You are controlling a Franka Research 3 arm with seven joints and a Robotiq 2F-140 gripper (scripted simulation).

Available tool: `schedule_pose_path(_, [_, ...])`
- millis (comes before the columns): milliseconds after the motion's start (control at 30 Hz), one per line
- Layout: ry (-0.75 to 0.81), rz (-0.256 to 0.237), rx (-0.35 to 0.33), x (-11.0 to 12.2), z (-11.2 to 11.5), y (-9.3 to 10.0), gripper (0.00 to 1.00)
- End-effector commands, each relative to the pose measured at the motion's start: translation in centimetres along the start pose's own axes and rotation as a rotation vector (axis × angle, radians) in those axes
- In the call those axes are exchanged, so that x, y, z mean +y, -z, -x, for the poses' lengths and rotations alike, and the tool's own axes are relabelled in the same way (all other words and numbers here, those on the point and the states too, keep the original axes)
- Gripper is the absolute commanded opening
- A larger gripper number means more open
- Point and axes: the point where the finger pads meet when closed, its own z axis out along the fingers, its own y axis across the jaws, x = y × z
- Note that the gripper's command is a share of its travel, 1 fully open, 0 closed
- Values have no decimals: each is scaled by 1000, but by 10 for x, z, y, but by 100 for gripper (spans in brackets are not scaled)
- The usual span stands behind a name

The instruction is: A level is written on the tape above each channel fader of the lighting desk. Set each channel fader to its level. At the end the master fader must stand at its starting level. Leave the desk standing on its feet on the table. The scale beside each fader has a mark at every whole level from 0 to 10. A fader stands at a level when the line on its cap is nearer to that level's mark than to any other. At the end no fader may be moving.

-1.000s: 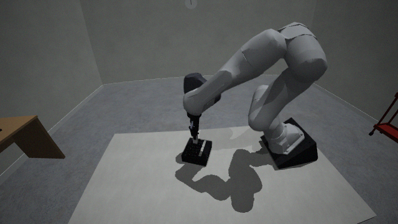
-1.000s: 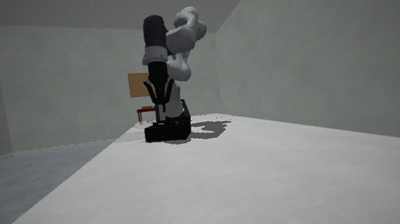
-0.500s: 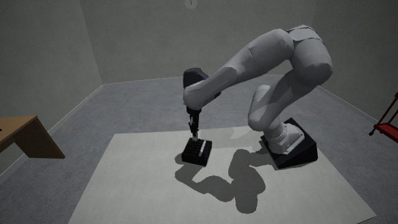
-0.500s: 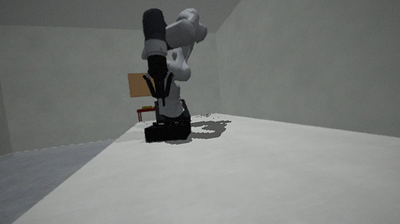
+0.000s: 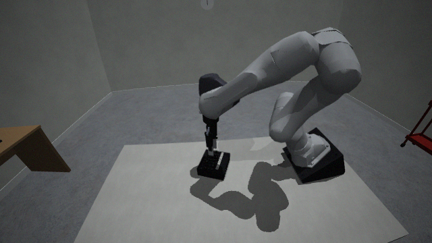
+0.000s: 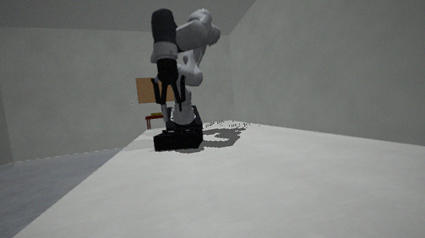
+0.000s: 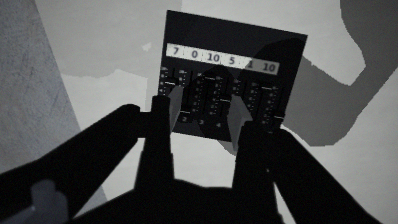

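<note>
The black lighting desk point(image 5: 213, 163) point(image 6: 178, 139) point(image 7: 235, 40) stands on its feet on the pale table top point(image 5: 152, 209). In the wrist view a white tape point(image 7: 222, 58) across its top reads 7, 0, 10, 5, 1, 10. The faders run below the tape; the third channel's cap point(image 7: 211, 78) sits near the top of its slot. My gripper point(image 5: 211, 150) point(image 6: 171, 104) point(image 7: 205, 103) hangs straight down just above the desk's front half. Its fingers stand apart on either side of the middle faders, with nothing between them. Some lower fader ends are hidden by the fingers.
The robot's base point(image 5: 317, 158) stands right of the desk. A wooden table point(image 5: 27, 145) is at the far left and a red cart point(image 5: 420, 136) at the far right, both off the pale surface. Grey floor surrounds it.
</note>
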Motion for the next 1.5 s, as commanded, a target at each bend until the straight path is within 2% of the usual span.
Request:
schedule_pose_path(0, [-5,0,0,0,1,5,100])
schedule_pose_path(167, [-5,0,0,0,1,12,100])
schedule_pose_path(500, [-5,0,0,0,1,51,100])
schedule_pose_path(667, [-5,0,0,0,1,63,100])
schedule_pose_path(1467, [-5,0,0,0,0,65,100])
